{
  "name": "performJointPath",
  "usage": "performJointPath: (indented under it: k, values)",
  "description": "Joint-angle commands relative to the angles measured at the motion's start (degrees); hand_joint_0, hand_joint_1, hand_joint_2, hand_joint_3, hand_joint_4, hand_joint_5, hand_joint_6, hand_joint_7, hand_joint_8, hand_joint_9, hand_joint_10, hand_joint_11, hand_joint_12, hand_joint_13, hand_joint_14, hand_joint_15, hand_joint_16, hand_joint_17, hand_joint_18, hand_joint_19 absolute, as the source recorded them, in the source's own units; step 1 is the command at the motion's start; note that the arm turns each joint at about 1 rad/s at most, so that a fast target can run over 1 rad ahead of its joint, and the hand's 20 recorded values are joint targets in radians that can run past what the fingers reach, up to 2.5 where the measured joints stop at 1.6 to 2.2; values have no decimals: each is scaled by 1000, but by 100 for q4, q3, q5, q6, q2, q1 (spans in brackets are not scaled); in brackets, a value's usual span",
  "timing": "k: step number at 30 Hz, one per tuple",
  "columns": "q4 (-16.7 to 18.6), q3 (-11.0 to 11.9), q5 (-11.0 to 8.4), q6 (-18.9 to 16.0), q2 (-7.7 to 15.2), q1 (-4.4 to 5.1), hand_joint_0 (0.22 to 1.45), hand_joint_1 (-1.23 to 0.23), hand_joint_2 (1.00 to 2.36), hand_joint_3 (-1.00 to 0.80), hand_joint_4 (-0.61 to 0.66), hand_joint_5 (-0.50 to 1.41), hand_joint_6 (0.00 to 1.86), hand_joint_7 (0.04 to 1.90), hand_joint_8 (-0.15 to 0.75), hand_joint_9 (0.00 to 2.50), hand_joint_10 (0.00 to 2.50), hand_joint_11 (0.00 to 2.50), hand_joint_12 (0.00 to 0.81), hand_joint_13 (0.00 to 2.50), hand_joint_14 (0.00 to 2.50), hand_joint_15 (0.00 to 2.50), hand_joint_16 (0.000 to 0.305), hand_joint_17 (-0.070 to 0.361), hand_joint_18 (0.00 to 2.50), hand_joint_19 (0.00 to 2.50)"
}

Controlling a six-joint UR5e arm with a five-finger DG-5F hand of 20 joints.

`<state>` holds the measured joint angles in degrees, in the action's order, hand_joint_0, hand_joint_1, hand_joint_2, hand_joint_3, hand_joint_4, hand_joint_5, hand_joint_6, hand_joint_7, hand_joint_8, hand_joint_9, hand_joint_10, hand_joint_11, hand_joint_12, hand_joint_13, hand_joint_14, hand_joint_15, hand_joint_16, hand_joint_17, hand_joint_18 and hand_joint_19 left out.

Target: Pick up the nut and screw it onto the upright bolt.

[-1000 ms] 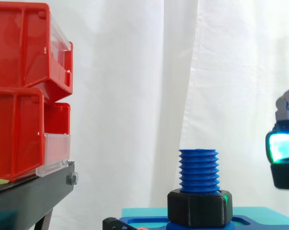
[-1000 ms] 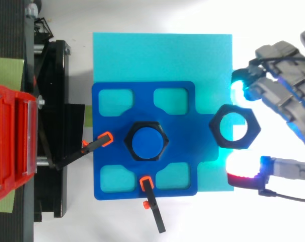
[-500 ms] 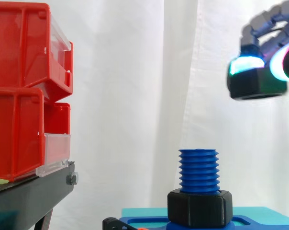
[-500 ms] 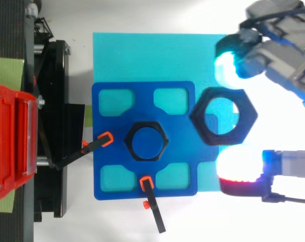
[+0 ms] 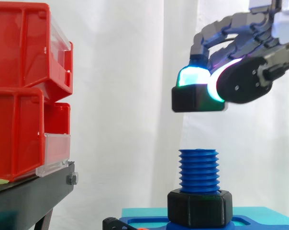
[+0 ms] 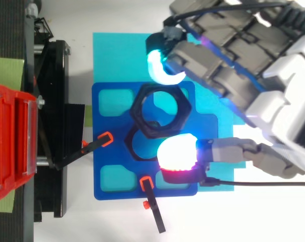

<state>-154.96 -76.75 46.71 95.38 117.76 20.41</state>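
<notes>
Above blue bolt, hand in from right, fingers curled, pinching blk nut

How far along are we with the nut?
Done: the nut is lifted, pinched in the robot hand. In hand: it hangs above the bolt, with a gap between it and the top thread. Left: lower it onto the bolt and screw it down.

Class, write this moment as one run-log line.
hand: shut on nut | nut: in the air above bolt, apart | bolt: upright on blue plate
</notes>
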Motion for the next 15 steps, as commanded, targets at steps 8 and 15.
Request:
performJointPath:
  k: [8, 15]
  values:
    - [62, 46, 136, -2, 98, -2, 564, -577, 1000, -500, 244, -132, 501, 1201, 260, 554, 0, 0, 299, 577, 0, 0, 32, 72, 349, 0]
    - [80, 55, 145, -108, 265, 24, 564, -576, 1000, -500, 237, -133, 500, 1196, 260, 553, 0, 0, 297, 579, 0, 0, 32, 73, 356, 1]
